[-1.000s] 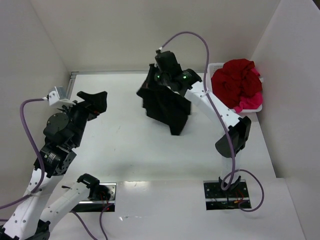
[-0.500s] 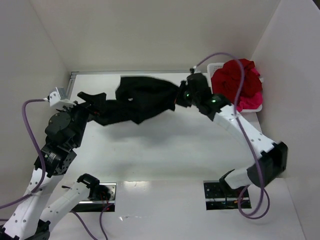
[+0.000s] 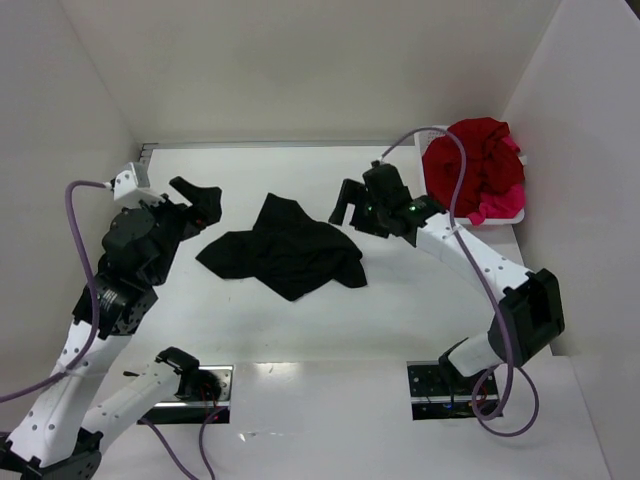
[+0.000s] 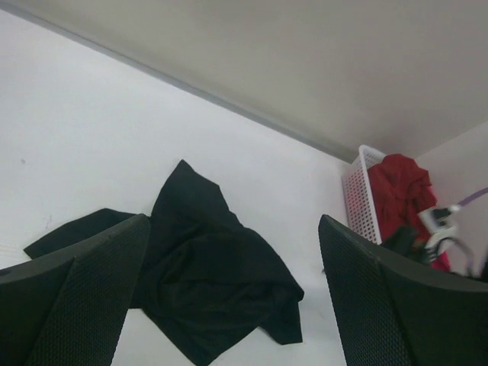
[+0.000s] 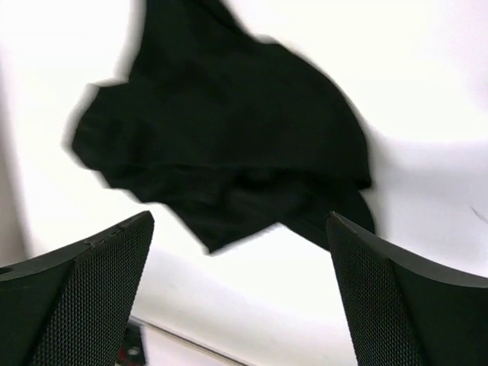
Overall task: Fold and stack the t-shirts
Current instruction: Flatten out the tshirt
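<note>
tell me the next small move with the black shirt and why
Probably lower the right gripper onto the left part of the crumpled black cloth t-shirt and pinch it, to start spreading it flat. It lies bunched on the white table; that gripper and the left gripper are open, holding nothing.

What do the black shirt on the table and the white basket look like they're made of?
The black t-shirt looks like soft matte cloth, perhaps cotton knit: it lies crumpled in loose folds with no shine. The basket looks like rigid white plastic: its wall is a fine, regular lattice of holes.
</note>
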